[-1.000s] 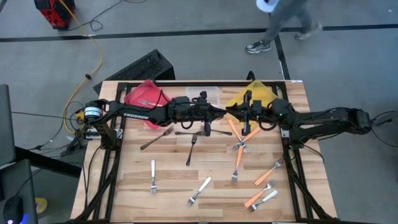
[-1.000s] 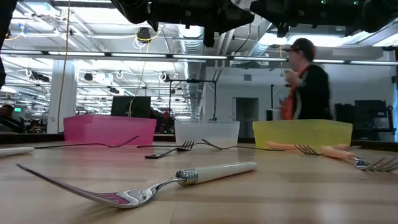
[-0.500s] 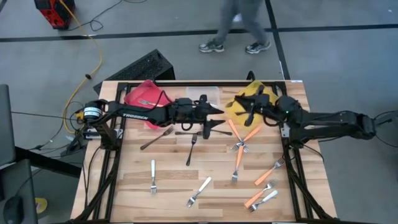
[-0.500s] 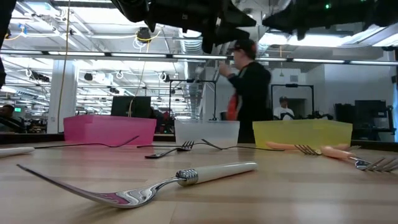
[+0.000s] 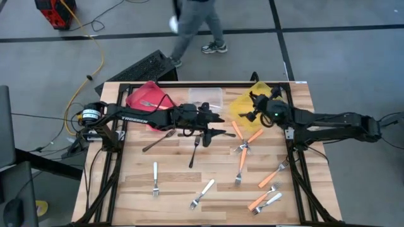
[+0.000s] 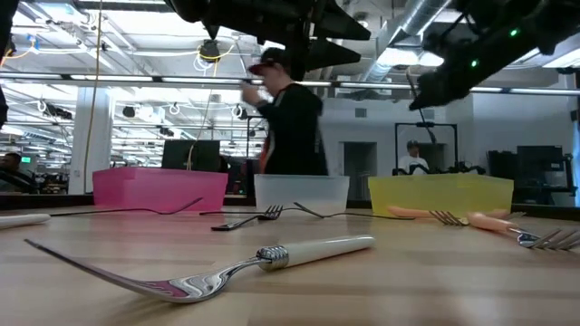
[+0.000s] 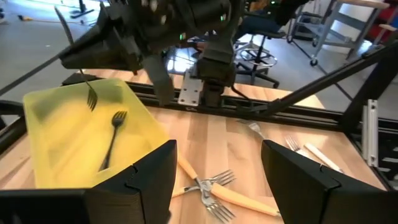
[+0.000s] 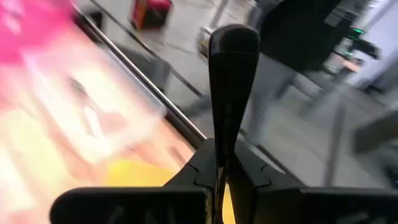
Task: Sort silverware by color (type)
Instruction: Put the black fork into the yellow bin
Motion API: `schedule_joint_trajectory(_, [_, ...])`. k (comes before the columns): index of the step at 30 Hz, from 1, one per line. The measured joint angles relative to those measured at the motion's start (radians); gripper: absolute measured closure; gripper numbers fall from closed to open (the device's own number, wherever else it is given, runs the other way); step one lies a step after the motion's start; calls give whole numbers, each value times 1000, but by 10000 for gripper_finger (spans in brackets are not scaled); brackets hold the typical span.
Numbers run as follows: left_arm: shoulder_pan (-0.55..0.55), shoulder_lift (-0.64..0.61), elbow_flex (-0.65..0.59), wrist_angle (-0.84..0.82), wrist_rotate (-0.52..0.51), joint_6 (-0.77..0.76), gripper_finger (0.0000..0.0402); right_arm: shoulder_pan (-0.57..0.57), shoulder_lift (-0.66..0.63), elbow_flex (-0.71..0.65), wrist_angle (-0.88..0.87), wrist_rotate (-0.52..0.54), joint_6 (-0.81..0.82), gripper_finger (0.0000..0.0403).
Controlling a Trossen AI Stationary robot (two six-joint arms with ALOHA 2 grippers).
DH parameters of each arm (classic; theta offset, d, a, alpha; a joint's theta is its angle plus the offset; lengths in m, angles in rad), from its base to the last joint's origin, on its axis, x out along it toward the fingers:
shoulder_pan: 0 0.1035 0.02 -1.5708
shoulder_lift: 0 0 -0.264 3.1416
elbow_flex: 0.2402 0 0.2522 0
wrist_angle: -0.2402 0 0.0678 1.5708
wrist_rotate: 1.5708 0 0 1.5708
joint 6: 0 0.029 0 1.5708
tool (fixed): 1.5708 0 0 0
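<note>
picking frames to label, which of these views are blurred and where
Right wrist view: heavy motion smear over the pink bin and table, only the right gripper stays crisp. Low view: the walking person is smeared, the near white-handled fork sharp. High and left wrist views: mostly sharp, yellow bin clear.

Right gripper [image 5: 254, 107] withdrew from beside the clear bin [image 5: 206, 96] to above the yellow bin [image 5: 243, 108], left gripper [image 5: 218, 125] eased slightly toward the table's middle, person [image 5: 192, 28] walked leftward behind the table.
</note>
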Motion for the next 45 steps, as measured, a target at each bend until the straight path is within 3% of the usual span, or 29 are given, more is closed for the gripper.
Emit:
schedule_joint_trajectory(7, [-19, 0, 0, -6, -1, 0, 182, 19, 156, 0, -5, 134, -70, 363])
schedule_joint_trajectory(19, [-26, 0, 0, -38, -6, -19, 182, 2, 316, -10, -2, 181, -88, 363])
schedule_joint_trajectory(27, [-34, 0, 0, -40, -1, -24, 182, -102, 318, -60, -9, 47, -82, 363])
schedule_joint_trajectory(33, [-33, 0, 0, -39, -2, -24, 182, -143, 318, -60, -1, 12, -229, 363])
schedule_joint_trajectory(36, [-33, 0, 0, -38, -1, -26, 182, -160, 318, -60, -11, -66, -285, 363])
schedule_joint_trajectory(45, [-33, 0, 0, -38, -1, -26, 182, -247, 319, -60, -57, -201, -299, 363])
